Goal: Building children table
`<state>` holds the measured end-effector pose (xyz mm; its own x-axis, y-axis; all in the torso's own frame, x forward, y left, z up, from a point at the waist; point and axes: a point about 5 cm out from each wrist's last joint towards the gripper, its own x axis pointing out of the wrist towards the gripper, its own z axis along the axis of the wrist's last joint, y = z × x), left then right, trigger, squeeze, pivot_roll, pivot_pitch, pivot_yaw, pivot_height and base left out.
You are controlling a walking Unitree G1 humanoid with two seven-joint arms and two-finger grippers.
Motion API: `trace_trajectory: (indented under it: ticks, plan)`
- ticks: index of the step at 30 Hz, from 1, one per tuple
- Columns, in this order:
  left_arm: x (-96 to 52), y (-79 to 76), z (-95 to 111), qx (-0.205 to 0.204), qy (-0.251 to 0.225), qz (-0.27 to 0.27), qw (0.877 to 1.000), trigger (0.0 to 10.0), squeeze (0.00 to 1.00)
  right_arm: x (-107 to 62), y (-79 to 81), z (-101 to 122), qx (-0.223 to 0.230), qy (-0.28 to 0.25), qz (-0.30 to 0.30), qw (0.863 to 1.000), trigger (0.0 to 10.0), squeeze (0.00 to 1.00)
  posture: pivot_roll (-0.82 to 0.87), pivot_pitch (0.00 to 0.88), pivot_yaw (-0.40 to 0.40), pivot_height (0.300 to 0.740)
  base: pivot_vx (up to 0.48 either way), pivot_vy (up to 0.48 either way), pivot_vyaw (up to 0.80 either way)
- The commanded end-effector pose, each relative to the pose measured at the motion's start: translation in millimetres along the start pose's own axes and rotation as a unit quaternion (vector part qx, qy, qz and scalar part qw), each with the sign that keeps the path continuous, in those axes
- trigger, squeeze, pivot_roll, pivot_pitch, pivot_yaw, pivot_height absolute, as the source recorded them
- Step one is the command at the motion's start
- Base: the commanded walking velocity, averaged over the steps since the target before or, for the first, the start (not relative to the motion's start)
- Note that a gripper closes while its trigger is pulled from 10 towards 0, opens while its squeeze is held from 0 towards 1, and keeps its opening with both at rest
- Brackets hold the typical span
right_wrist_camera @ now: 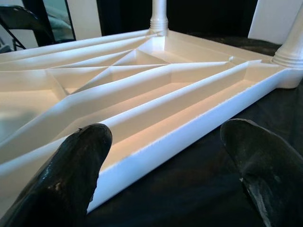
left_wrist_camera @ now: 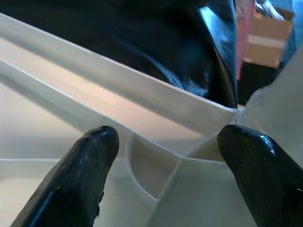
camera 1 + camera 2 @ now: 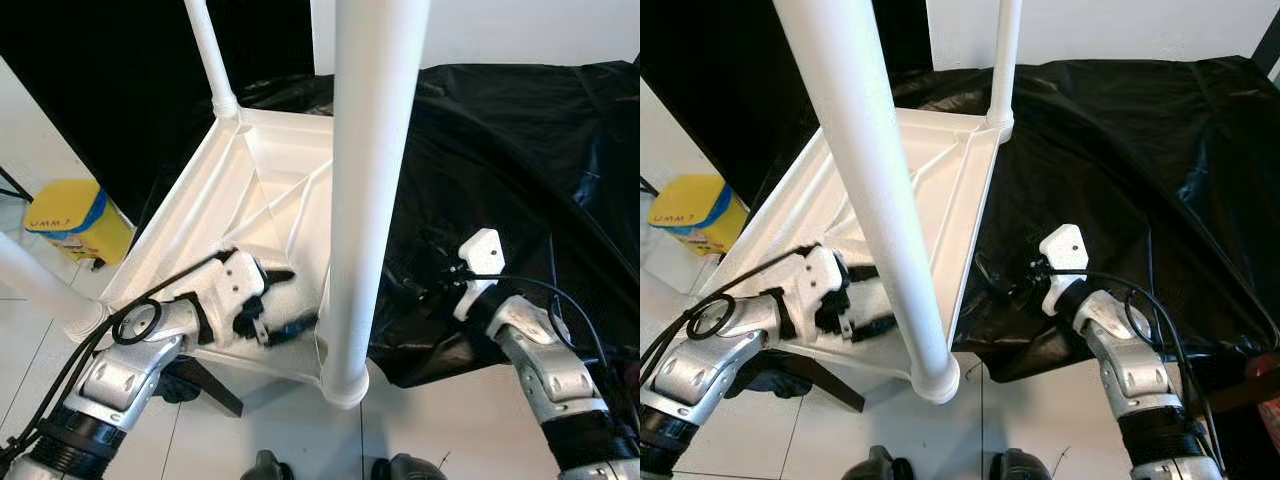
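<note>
A white plastic children's table lies upside down on a black cloth, ribbed underside up. Its white legs stand upward: a thick near one, a far one and another at the far right corner. My left gripper is open inside the underside, by the near leg's socket; its fingertips straddle a rib junction. My right gripper is open, low over the cloth beside the table's right edge, pointing at that edge with nothing between its fingers.
A yellow container stands on the white tiled floor at the left. A black strut sticks out under the table's near corner. My feet are at the bottom. A black chair and a cardboard box stand farther off.
</note>
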<state>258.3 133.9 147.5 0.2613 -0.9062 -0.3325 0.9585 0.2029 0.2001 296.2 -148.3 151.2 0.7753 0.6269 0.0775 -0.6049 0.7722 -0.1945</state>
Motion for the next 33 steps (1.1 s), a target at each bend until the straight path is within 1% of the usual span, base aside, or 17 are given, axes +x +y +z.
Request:
trace_trajectory:
  ticks: [1,3,5,7,9,11,13,14,16,17,20,23,25,27,31,32,33]
  plan:
    - [4.7,-4.2,-8.8,-0.009,0.025,-0.025,0.999,10.0,0.0,6.3,5.3,-8.2,0.007,0.03,0.004,1.0,10.0,0.0,-0.08,0.134,0.051,0.74,0.0,0.0,0.0]
    - [13.5,-7.0,-16.0,-0.023,0.039,-0.039,0.998,10.0,0.0,17.4,11.3,-8.6,0.013,0.042,0.007,0.999,10.0,0.0,-0.08,0.138,0.049,0.74,0.0,0.0,0.0]
    - [15.2,-7.4,-17.3,-0.026,0.042,-0.041,0.998,10.0,0.0,19.6,12.8,-8.6,0.015,0.044,0.008,0.999,10.0,0.0,-0.08,0.138,0.049,0.74,0.0,0.0,0.0]
    - [18.6,-4.7,-19.3,-0.031,0.046,-0.037,0.998,10.0,0.0,24.3,15.9,-9.3,0.02,0.055,0.012,0.998,10.0,0.0,-0.08,0.147,0.049,0.74,0.0,0.0,0.0]
    - [26.9,4.8,-22.7,-0.037,0.051,-0.026,0.998,10.0,0.0,35.3,21.2,-10.2,0.022,0.073,0.015,0.997,10.0,0.0,-0.08,0.152,0.05,0.74,0.0,0.0,0.0]
    - [26.9,4.8,-22.7,-0.037,0.051,-0.026,0.998,10.0,0.0,35.3,21.2,-10.2,0.022,0.073,0.015,0.997,10.0,0.0,-0.08,0.152,0.05,0.74,0.0,0.0,0.0]
    - [32.7,12.4,-24.3,-0.035,0.054,-0.02,0.998,10.0,0.0,43.1,22.2,-9.8,0.017,0.076,0.01,0.997,10.0,0.0,-0.08,0.152,0.05,0.74,0.0,0.0,0.0]
    - [32.7,12.4,-24.3,-0.035,0.054,-0.02,0.998,10.0,0.0,43.1,22.2,-9.8,0.017,0.076,0.01,0.997,10.0,0.0,-0.08,0.152,0.05,0.74,0.0,0.0,0.0]
    - [39.6,23.6,-26.6,-0.02,0.067,-0.008,0.998,10.0,0.0,51.4,19.5,-7.7,0.012,0.066,-0.015,0.998,10.0,0.0,-0.08,0.156,0.058,0.74,0.0,0.0,0.0]
    - [39.6,23.6,-26.6,-0.02,0.067,-0.008,0.998,10.0,0.0,51.4,19.5,-7.7,0.012,0.066,-0.015,0.998,10.0,0.0,-0.08,0.156,0.058,0.74,0.0,0.0,0.0]
    - [52.7,41.5,-27.2,-0.001,0.083,0.019,0.996,10.0,0.0,58.5,14.0,-2.5,0.01,0.045,-0.062,0.997,10.0,0.0,-0.08,0.158,0.069,0.74,0.0,0.0,0.0]
    - [57.6,46.8,-26.6,0.005,0.087,0.029,0.996,10.0,0.0,59.1,11.8,-1.1,0.015,0.04,-0.077,0.996,10.0,0.0,-0.08,0.158,0.071,0.74,0.0,0.0,0.0]
    - [66.8,56.6,-24.8,0.016,0.095,0.052,0.994,10.0,0.0,58.1,7.1,1.4,0.015,0.03,-0.107,0.994,10.0,0.0,-0.09,0.158,0.078,0.74,0.0,0.0,0.0]
    - [76.0,65.2,-18.2,0.024,0.09,0.076,0.993,10.0,0.0,53.4,-0.6,4.1,0.016,0.013,-0.146,0.989,10.0,0.0,-0.1,0.159,0.087,0.74,0.0,0.0,0.0]
    - [79.0,68.0,-15.5,0.027,0.086,0.084,0.992,10.0,0.0,51.5,-3.5,4.8,0.018,0.006,-0.16,0.987,10.0,0.0,-0.1,0.159,0.088,0.74,0.0,0.0,0.0]
    - [84.2,72.4,-7.6,0.033,0.071,0.101,0.992,10.0,0.0,45.3,-10.4,6.5,0.022,-0.009,-0.188,0.982,10.0,0.0,-0.11,0.158,0.093,0.74,0.0,0.0,0.0]
    - [84.2,72.4,-7.6,0.033,0.071,0.101,0.992,10.0,0.0,45.3,-10.4,6.5,0.022,-0.009,-0.188,0.982,10.0,0.0,-0.11,0.158,0.093,0.74,0.0,0.0,0.0]
